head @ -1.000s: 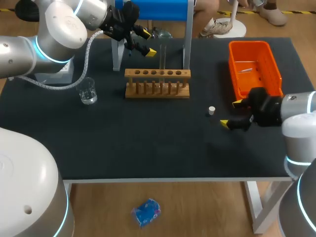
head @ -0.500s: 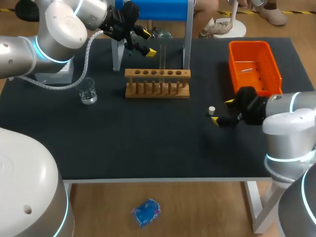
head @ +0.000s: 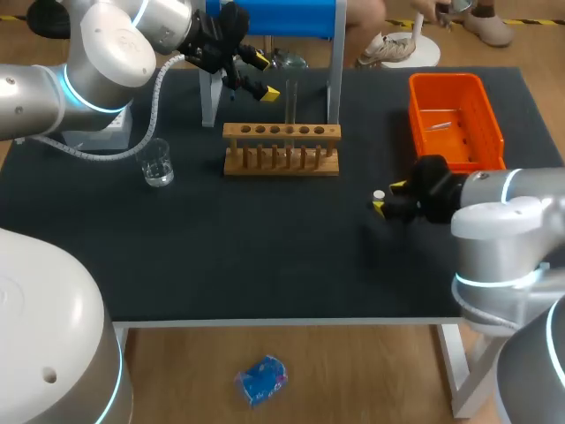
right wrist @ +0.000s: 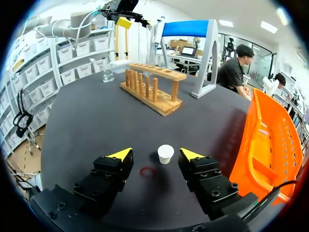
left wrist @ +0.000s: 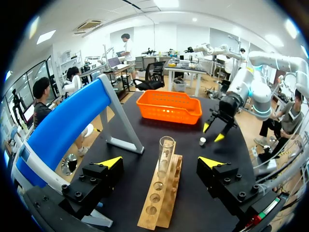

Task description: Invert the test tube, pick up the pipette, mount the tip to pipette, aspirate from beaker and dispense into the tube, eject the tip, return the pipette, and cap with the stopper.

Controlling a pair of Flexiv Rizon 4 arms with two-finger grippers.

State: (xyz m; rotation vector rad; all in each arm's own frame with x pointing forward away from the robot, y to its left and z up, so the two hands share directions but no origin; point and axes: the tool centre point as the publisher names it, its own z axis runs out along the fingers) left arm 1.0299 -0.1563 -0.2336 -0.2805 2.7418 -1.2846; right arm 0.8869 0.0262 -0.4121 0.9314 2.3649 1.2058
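Note:
A clear test tube (head: 290,97) stands upright in the wooden rack (head: 281,148). My left gripper (head: 266,77) hangs open just left of the tube's top. In the left wrist view the test tube (left wrist: 166,153) is ahead of the left gripper (left wrist: 161,162), between its wide-apart fingers and untouched. The small white stopper (head: 379,195) stands on the black table right of the middle. My right gripper (head: 388,197) is at the stopper. In the right wrist view the stopper (right wrist: 165,153) sits between the fingers of the right gripper (right wrist: 156,154), with a gap on each side.
A glass beaker (head: 157,162) stands left of the rack. An orange basket (head: 455,119) with a small pale item in it sits at the back right, close beside my right arm. A stand with a blue top (head: 274,18) rises behind the rack.
My right gripper has moved left across the table to the stopper, and its fingers have drawn closer together around it. The left arm has not moved.

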